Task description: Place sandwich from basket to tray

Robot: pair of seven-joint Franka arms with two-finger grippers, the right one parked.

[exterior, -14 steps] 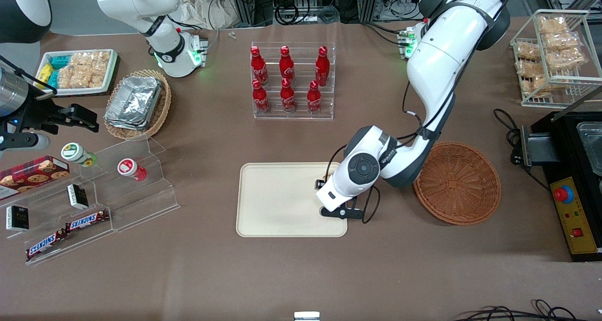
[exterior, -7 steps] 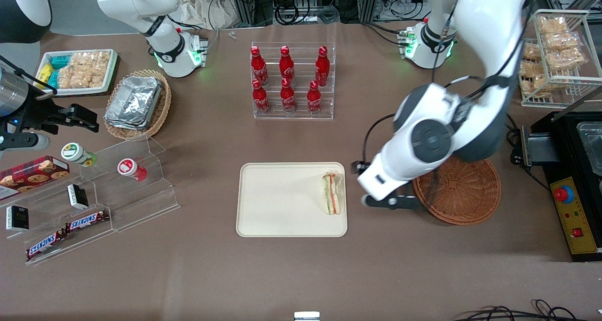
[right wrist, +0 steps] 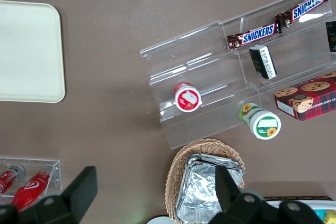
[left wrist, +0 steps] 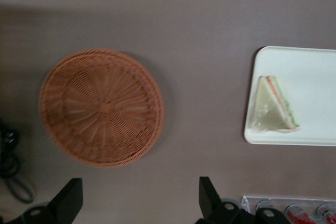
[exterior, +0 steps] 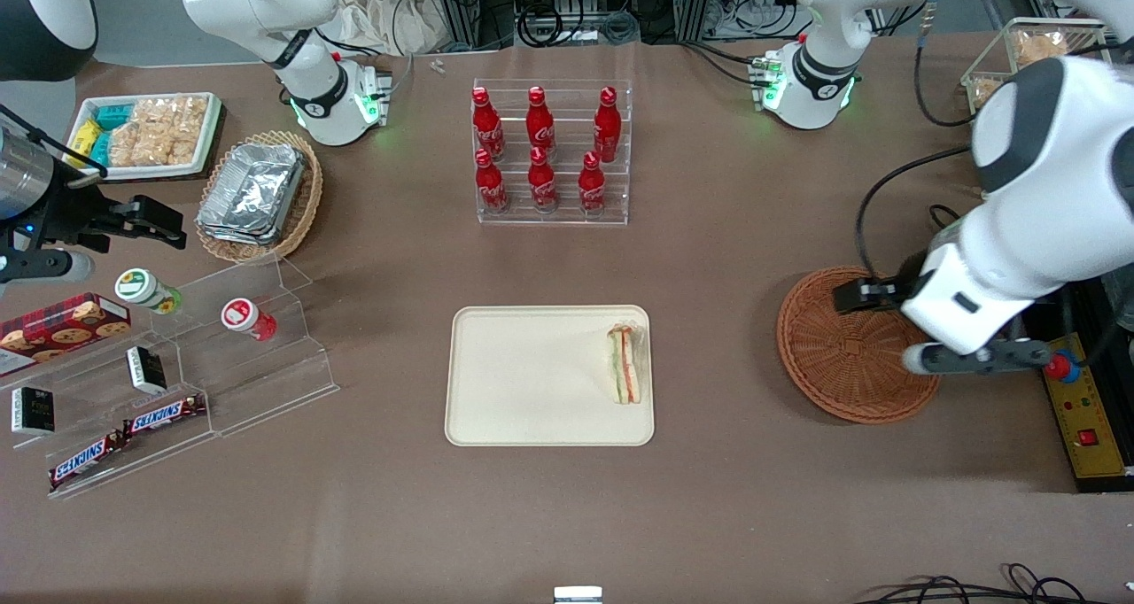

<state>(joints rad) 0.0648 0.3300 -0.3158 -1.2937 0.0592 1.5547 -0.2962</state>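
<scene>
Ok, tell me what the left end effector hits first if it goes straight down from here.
Probably bare table beside the basket. The open left end effector points down, empty, just off the basket's rim; depth is unclear, so it might clip the rim.

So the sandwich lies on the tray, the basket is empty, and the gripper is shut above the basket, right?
Not quite: the gripper is open, as the left wrist view shows. The rest holds: the sandwich lies on the tray, and the basket is empty.

My view: tray (right wrist: 29, 51) on brown counter (right wrist: 115, 14). Clear stepped shelf (right wrist: 210, 72) carries two Snickers bars (right wrist: 252, 34), dark packet (right wrist: 262, 61), red-lid cup (right wrist: 187, 97), green-lid cup (right wrist: 261, 121), cookie box (right wrist: 307, 95). Oval basket (right wrist: 178, 174) of foil containers (right wrist: 207, 187) sits just beside shelf. Red bottles (right wrist: 31, 184) in clear rack (right wrist: 50, 163).
</scene>
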